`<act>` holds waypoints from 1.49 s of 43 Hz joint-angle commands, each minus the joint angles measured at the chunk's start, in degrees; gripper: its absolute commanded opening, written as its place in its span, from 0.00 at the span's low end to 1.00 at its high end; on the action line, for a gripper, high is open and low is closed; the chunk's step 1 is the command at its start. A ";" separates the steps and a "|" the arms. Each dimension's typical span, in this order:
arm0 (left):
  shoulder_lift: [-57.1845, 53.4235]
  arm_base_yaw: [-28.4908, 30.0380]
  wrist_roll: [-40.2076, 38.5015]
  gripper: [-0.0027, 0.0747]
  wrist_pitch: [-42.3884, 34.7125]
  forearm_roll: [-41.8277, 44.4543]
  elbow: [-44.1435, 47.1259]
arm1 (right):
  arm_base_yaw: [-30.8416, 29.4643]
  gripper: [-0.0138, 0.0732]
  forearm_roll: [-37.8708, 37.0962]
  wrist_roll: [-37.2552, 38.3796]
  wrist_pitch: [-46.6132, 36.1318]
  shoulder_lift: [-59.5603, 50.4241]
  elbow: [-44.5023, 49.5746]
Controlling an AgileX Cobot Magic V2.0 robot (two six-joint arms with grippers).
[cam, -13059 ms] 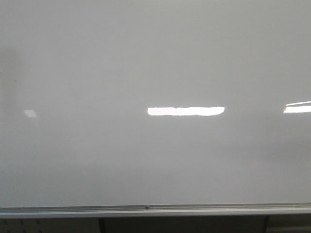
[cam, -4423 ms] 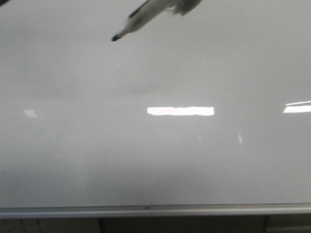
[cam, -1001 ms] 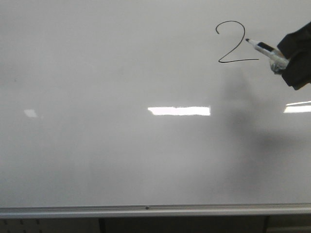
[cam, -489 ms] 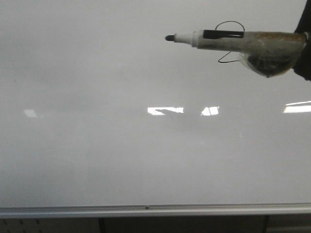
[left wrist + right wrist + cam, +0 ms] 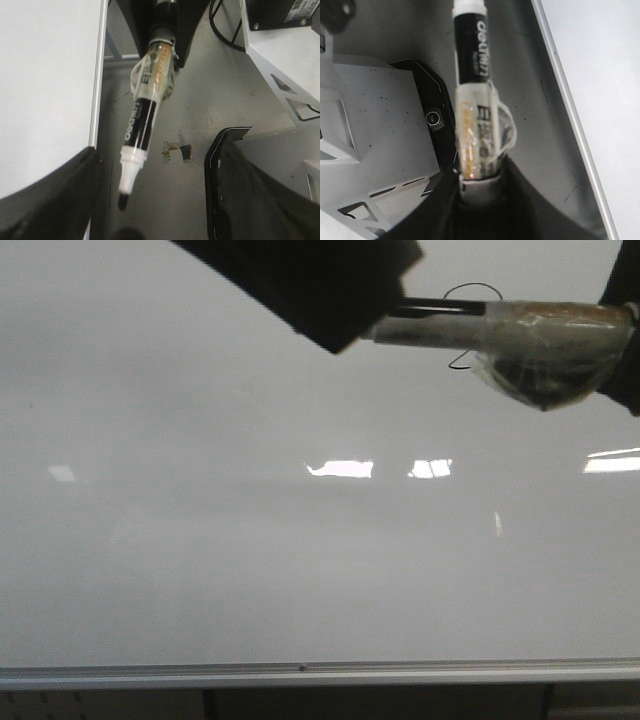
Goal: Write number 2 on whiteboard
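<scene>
The whiteboard point(image 5: 250, 540) fills the front view. The number 2 point(image 5: 459, 363) is drawn thin and black at the upper right, mostly hidden behind the marker point(image 5: 500, 328). My right gripper point(image 5: 627, 370) is shut on the marker's tape-wrapped end point(image 5: 479, 145) and holds it level, off the board. My left gripper point(image 5: 345, 310) is open, and its fingers point(image 5: 50, 200) stand on both sides of the marker's black tip point(image 5: 123, 200) without touching it. The right gripper point(image 5: 480, 192) clamps the barrel's end.
A silver rail point(image 5: 300, 672) edges the board's bottom; it also shows in the left wrist view point(image 5: 97, 75) and in the right wrist view point(image 5: 565, 105). Bright reflections point(image 5: 340, 468) lie on the board. The grey floor point(image 5: 210, 115) and a white metal frame point(image 5: 280, 45) are below.
Earlier the marker tip was beside the 2. It then swung out level, off the board. My left gripper has come in from the top around its tip.
</scene>
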 commanded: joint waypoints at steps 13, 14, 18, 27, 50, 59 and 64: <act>4.68 -1.06 0.02 0.54 -4.82 -2.38 -4.52 | 0.08 0.14 1.73 -0.73 -1.10 -1.20 -2.13; 4.68 -1.06 0.02 0.50 -4.94 -2.38 -4.52 | 0.08 0.14 1.73 -0.73 -1.10 -1.20 -2.13; 4.68 -1.06 0.02 0.33 -5.30 -2.50 -4.52 | 0.08 0.14 1.73 -0.73 -1.21 -1.20 -2.13; 4.68 -1.06 0.02 0.09 -5.30 -2.50 -4.52 | 0.08 0.16 1.73 -0.73 -1.46 -1.20 -2.13; 1.39 -1.06 -11.61 0.03 -4.34 12.23 -4.57 | -6.79 0.81 -14.82 17.18 -0.47 -6.90 -2.06; -3.72 -0.42 -44.00 0.03 -0.77 38.46 -4.57 | -13.16 0.81 -21.44 32.40 -0.06 -13.21 -1.99; -7.09 2.71 -58.63 0.03 2.04 49.37 -2.96 | -14.35 0.81 -22.61 33.53 -0.06 -15.86 -1.99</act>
